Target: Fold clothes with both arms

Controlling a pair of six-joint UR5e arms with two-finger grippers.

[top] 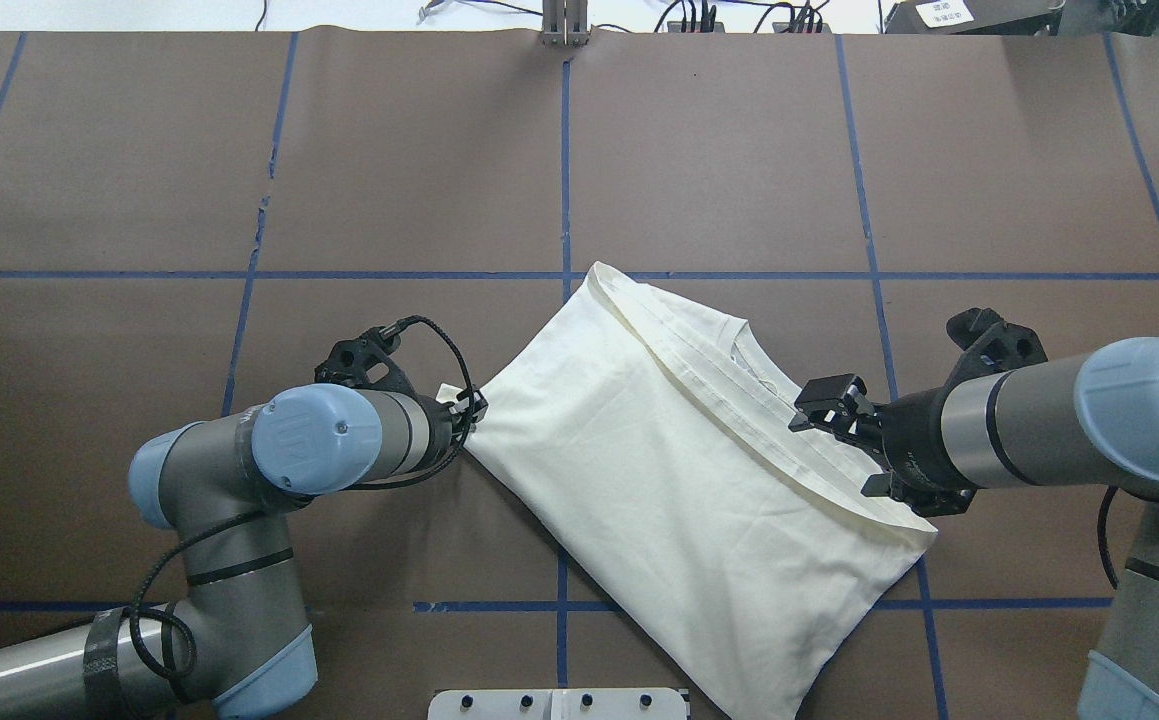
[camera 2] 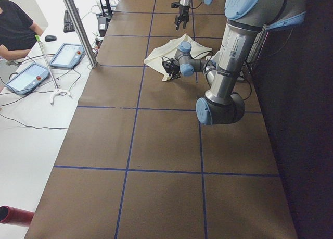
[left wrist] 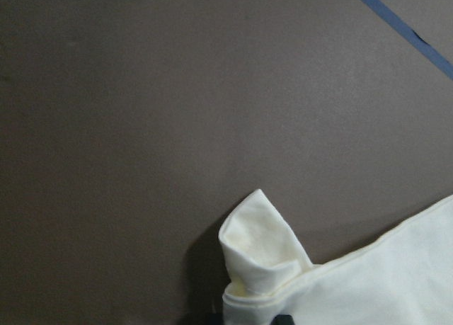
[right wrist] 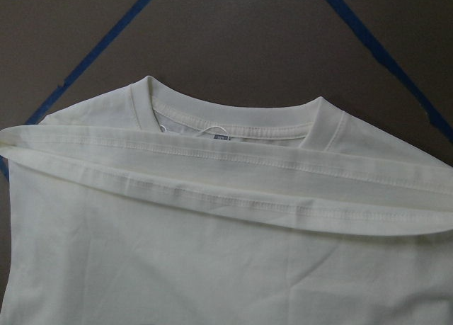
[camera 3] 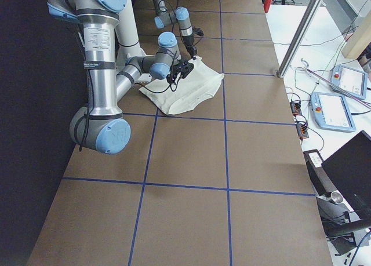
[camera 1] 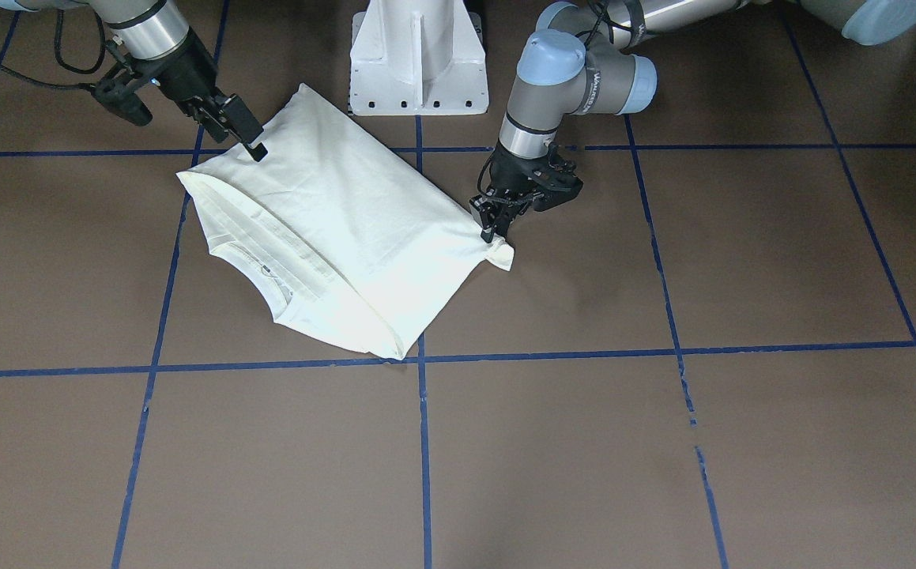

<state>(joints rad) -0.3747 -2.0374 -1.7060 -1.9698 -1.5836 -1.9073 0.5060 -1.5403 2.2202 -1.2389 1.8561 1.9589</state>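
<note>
The cream-white T-shirt (camera 1: 331,221) lies folded and slanted on the brown table, with its collar (right wrist: 226,123) and a doubled hem band showing in the right wrist view. My left gripper (camera 1: 491,235) is low at one corner of the shirt and closing on it. That corner (left wrist: 258,247) puckers up in the left wrist view. My right gripper (top: 817,407) hovers over the opposite edge near the collar, its jaws apart with no cloth between them. In the overhead view the shirt (top: 679,480) spans the gap between both arms.
The white pedestal base (camera 1: 418,63) stands just behind the shirt. Blue tape lines (camera 1: 423,442) grid the table. A side bench holds tablets (camera 2: 28,75) beside a metal pole (camera 2: 78,25).
</note>
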